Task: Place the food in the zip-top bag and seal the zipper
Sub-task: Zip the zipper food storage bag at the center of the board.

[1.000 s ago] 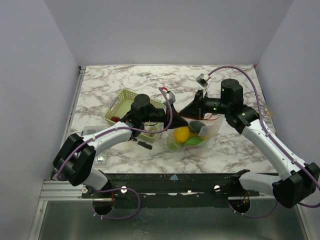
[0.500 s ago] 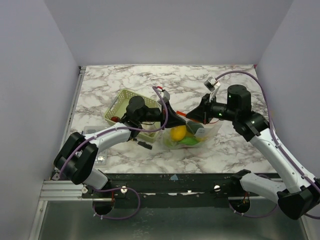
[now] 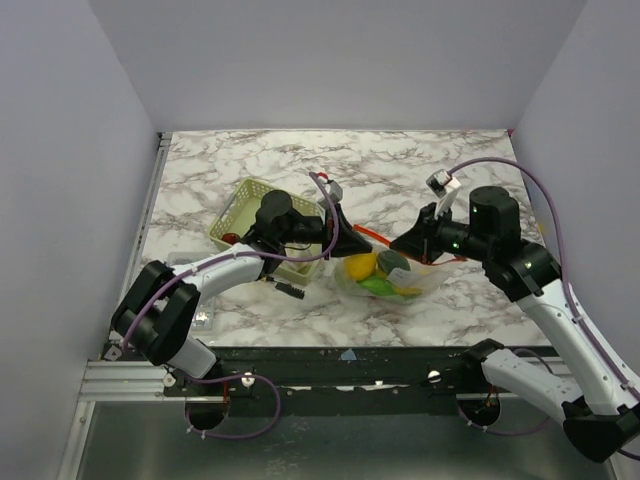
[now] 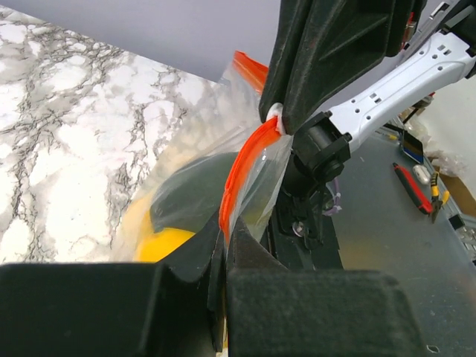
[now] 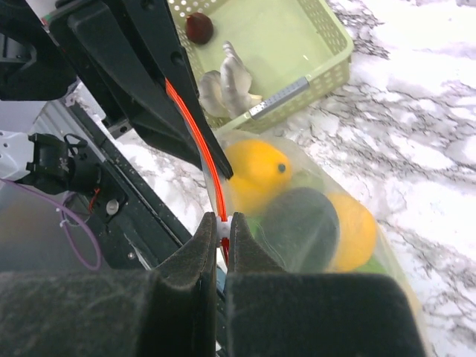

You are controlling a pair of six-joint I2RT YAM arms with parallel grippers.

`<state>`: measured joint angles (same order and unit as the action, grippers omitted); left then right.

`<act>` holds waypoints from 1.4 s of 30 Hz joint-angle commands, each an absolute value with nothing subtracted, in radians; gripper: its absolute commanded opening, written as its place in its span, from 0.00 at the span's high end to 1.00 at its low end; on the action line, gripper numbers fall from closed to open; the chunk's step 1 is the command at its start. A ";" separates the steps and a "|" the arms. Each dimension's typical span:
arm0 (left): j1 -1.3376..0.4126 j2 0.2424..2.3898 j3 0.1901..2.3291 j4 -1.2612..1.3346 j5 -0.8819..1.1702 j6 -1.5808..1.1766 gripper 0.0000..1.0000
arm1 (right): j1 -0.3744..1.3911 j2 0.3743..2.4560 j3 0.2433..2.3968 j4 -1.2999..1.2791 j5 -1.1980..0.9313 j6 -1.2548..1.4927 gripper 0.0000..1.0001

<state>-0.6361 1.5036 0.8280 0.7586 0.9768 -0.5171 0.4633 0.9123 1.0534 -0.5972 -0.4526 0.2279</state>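
Tabletop = white marble-pattern slab (image 3: 250,160) w/ grey veins, fills mid of top view. Plain pale lilac-grey walls box it in on 3 sides: back wall (image 3: 340,60), left wall (image 3: 60,200), right wall (image 3: 590,110). Near-left edge: silver aluminium rail (image 3: 100,378), running L-R. Below it, at bottom of view, dull grey metal sheet (image 3: 330,450). Light soft & even, shadows on slab faint.

You're looking at a robot test cell, probably in a lab: plain grey panels (image 3: 340,60) box in a marble-patterned table (image 3: 250,160) on the left, far and right, an aluminium rail (image 3: 120,378) runs along its near edge, and blurred hand tools (image 4: 409,182) lie off the table.
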 commanded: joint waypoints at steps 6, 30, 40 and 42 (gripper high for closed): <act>-0.612 1.515 0.918 0.632 0.947 -0.453 1.00 | 0.455 0.798 1.106 -0.784 -0.351 0.275 0.99; -0.747 1.233 0.984 0.188 0.792 0.100 0.28 | 0.455 0.885 1.026 -0.611 -0.416 0.317 0.99; -0.753 1.475 1.232 -0.081 0.943 0.313 0.33 | 0.455 0.873 1.014 -0.584 -0.470 0.341 0.99; -0.755 1.498 1.243 -0.127 0.955 0.343 0.34 | 0.455 0.870 1.016 -0.587 -0.472 0.338 0.99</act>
